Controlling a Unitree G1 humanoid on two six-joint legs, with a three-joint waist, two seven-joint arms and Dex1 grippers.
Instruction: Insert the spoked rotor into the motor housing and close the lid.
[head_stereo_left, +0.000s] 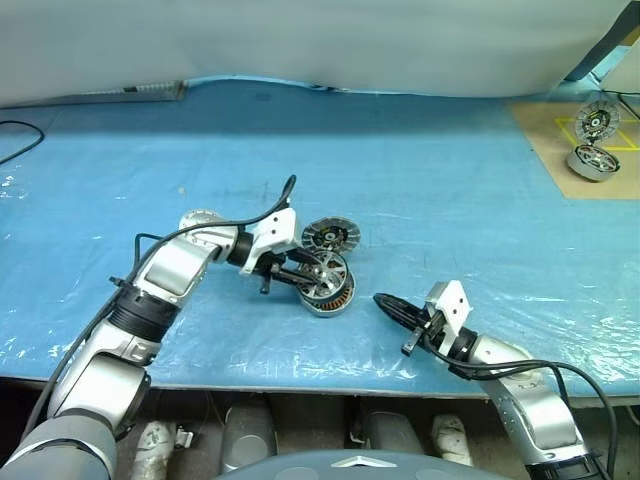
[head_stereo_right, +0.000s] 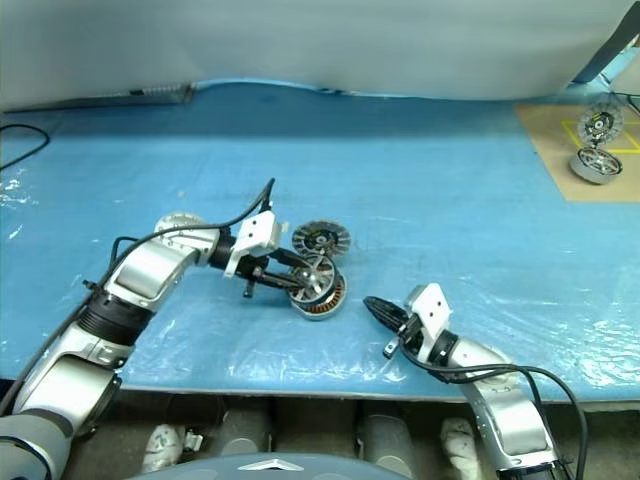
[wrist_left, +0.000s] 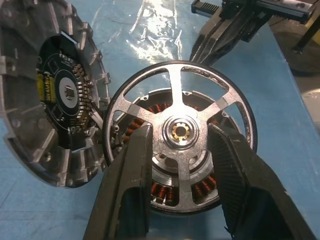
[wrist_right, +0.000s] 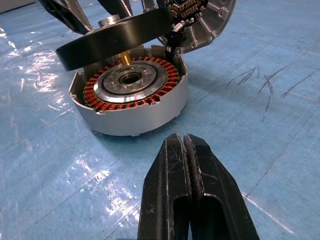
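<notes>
Rotor seating: left gripper (wrist_left: 180, 150) grasps the spoked rotor (wrist_right: 117, 37) by its hub, tilted just above the motor housing (wrist_right: 131, 102) at centre frame.
Level the rotor over the copper windings before lowering; lid (head_stereo_left: 331, 235) stands open behind; right gripper (wrist_right: 186, 175) rests clenched, empty.

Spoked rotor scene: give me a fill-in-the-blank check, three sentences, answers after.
1. The left pincer grips the spoked rotor by its ____.
2. The rotor hangs tilted just above the motor housing, not yet ____ in it.
3. The lid stands ____, and the right pincer is shut on nothing.

Answers: hub; seated; open
</notes>
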